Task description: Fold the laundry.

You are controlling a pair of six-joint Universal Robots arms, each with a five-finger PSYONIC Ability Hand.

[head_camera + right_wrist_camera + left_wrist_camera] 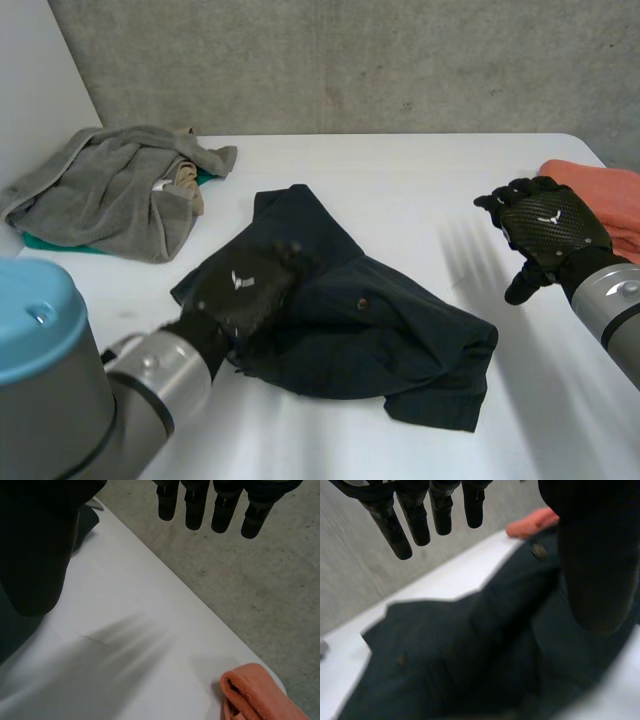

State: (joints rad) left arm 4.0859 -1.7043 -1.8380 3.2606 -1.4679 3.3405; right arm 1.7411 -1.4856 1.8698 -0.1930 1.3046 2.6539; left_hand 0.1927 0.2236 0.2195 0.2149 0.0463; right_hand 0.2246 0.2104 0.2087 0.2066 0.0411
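Dark navy garment [380,330] lies rumpled mid-bench [400,170], one small button showing. Left hand [245,290] is over its near-left part. In the left wrist view its fingers [395,527] are straight, slightly spread and clear of the cloth. Right hand [550,225] is above bare bench beside an orange cloth [610,195]. In the right wrist view its fingers [195,510] are straight and apart, holding nothing. Head view: white emblem on each hand's back; grey towel heap [110,190] at far left.

No legible text; the left hand [252,297] and right hand [558,232] each bear a small white emblem [549,217].
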